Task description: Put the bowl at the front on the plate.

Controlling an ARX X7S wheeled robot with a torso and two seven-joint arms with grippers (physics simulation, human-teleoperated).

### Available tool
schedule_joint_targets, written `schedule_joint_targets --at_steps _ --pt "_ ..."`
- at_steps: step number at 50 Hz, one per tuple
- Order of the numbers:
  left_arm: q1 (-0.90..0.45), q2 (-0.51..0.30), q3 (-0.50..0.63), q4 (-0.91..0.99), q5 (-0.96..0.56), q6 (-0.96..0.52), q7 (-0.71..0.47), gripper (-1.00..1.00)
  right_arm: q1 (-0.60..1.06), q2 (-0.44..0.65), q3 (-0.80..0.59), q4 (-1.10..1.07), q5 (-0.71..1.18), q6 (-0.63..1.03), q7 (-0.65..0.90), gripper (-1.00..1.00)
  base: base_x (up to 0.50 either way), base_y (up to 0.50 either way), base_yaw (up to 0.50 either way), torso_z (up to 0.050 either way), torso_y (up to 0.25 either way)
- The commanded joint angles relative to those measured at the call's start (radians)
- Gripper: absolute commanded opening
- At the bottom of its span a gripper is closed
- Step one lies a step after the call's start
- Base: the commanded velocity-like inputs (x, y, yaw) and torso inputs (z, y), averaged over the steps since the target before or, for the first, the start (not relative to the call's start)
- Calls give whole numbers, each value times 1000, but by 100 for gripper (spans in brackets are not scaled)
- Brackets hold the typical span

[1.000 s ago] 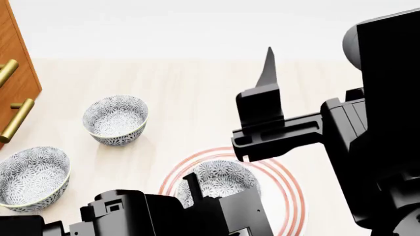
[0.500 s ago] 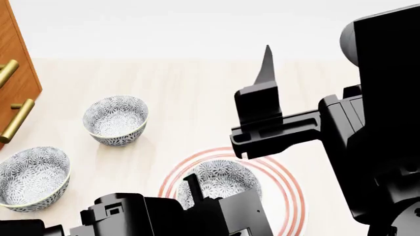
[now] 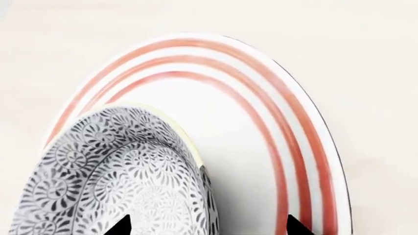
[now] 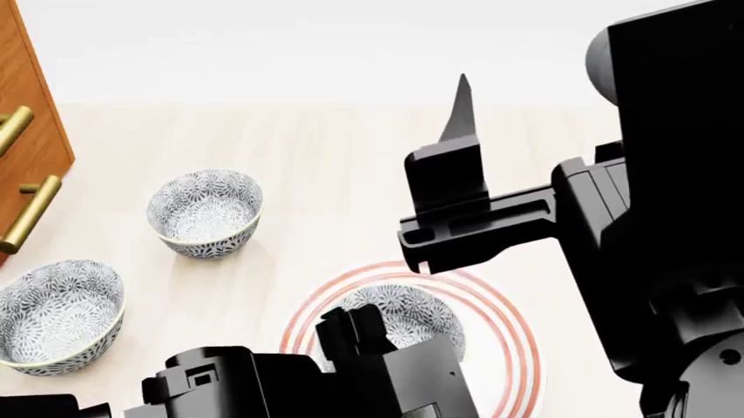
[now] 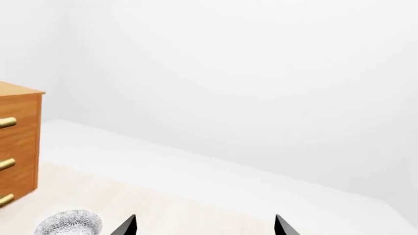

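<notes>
Patterned bowl [image 4: 402, 318] sitting on the red-ringed plate [image 4: 511, 340] near the tabletop's [image 4: 337, 165] front, left gripper [image 3: 205, 227] fingers spread wide around it, right gripper [image 5: 205, 226] raised, fingers apart, no writing visible

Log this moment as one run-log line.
stage: placing | bowl: on plate | left gripper: open, astride bowl wall | right gripper: open, raised, empty
</notes>
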Motion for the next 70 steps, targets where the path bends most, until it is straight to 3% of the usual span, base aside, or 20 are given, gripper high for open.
schedule_joint_targets --at_steps 1,12,23,38,62,70 --pt "1 0 3 -16 -3 11 -2 100 4 -7 -6 6 -8 1 -8 100 0 0 0 0 0" --pt "-14 0 3 -11 -53 22 1 100 9 -11 -10 8 -8 2 -9 100 0 0 0 0 0" --pt "-93 0 5 -8 -277 52 23 100 39 -18 -18 11 8 12 2 100 0 0 0 0 0" --pt "-154 0 10 -15 -385 66 18 100 59 -12 -17 -4 34 12 25 100 0 0 0 0 0" --pt "-248 0 18 -152 -587 138 26 100 95 -38 -37 0 38 21 33 100 0 0 0 0 0" --pt "-270 0 16 -263 -664 172 -20 100 103 -44 -40 -3 37 22 29 100 0 0 0 0 0"
